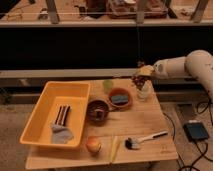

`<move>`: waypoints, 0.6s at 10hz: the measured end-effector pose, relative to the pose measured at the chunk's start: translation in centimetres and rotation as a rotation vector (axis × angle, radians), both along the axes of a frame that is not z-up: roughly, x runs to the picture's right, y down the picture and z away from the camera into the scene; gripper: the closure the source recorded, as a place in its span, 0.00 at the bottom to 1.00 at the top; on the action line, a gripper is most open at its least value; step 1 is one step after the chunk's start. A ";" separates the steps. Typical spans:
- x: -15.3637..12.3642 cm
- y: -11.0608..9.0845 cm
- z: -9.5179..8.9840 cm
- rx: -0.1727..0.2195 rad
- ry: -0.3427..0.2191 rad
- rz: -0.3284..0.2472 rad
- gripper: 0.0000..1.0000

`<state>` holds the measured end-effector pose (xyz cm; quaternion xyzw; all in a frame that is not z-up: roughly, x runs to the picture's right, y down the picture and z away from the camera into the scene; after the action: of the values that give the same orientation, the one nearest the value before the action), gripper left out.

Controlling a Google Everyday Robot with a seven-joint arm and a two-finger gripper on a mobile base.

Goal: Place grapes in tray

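The grapes (pixel 137 80), a small dark reddish bunch, hang from my gripper (pixel 142 73) above the clear glass (pixel 145 93) at the back right of the wooden table. The gripper is shut on the grapes and comes in from the right on the white arm (pixel 187 65). The tray (pixel 37 116), a large yellow rectangular bin, sits on the left side of the table, well to the left of the gripper. A dark striped item (pixel 61 115) and a grey-blue cloth (pixel 62 134) lie in it.
Two brown bowls (pixel 98 109) (pixel 120 98) stand between the tray and the glass. An orange-yellow round fruit (pixel 93 145), a yellow strip (pixel 114 148) and a brush (pixel 144 139) lie near the front edge. A pale green item (pixel 107 85) sits at the back.
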<state>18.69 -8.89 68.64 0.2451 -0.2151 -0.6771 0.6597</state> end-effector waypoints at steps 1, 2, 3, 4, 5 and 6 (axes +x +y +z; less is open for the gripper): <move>-1.7 -0.2 -0.7 0.021 -0.027 -0.027 1.00; -3.8 -0.4 -1.4 0.037 -0.051 -0.050 1.00; -5.8 -0.4 -1.8 0.050 -0.071 -0.072 1.00; -8.5 -0.4 -2.5 0.067 -0.096 -0.101 1.00; -11.3 -0.2 -3.2 0.085 -0.122 -0.134 1.00; -14.0 0.1 -3.8 0.099 -0.145 -0.167 1.00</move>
<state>4.73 -8.80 64.80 0.3071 -0.2482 -0.7201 0.5705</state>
